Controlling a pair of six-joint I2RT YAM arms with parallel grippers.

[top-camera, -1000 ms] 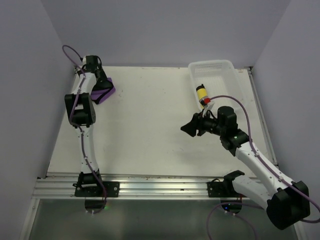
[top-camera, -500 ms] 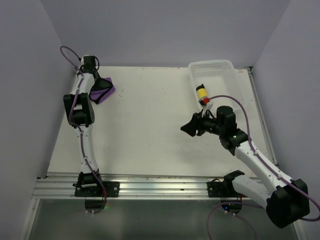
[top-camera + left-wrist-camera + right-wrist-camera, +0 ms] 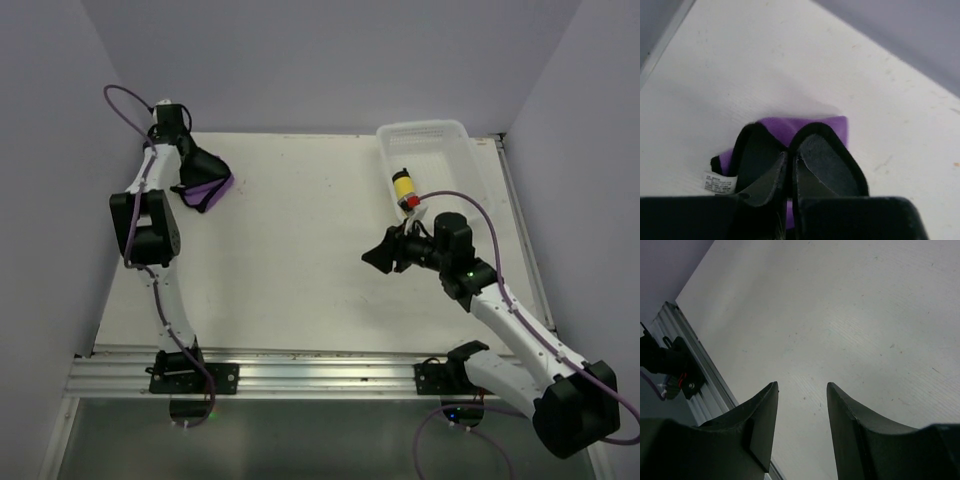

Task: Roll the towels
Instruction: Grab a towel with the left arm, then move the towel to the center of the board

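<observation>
The purple towel [image 3: 213,189] hangs bunched over the far left of the table, its black edging and white tag showing in the left wrist view [image 3: 807,125]. My left gripper [image 3: 196,176] [image 3: 790,146] holds it up off the table, fingers nearly together with a sliver of purple cloth pinched between them. The yellow towel [image 3: 402,186] lies as a small roll in the white basket [image 3: 455,131] at the far right. My right gripper [image 3: 376,257] [image 3: 801,386] hovers open over bare table, left of the basket, with nothing between its fingers.
The left wall stands close beside the left arm [image 3: 150,215]. An aluminium rail [image 3: 300,377] runs along the near table edge and shows in the right wrist view [image 3: 695,375]. The right arm's cable [image 3: 480,215] loops beside the basket.
The left gripper's jaws have closed onto the purple towel, and the left arm has swung toward the left wall, bunching the cloth. The right arm has stayed put.
</observation>
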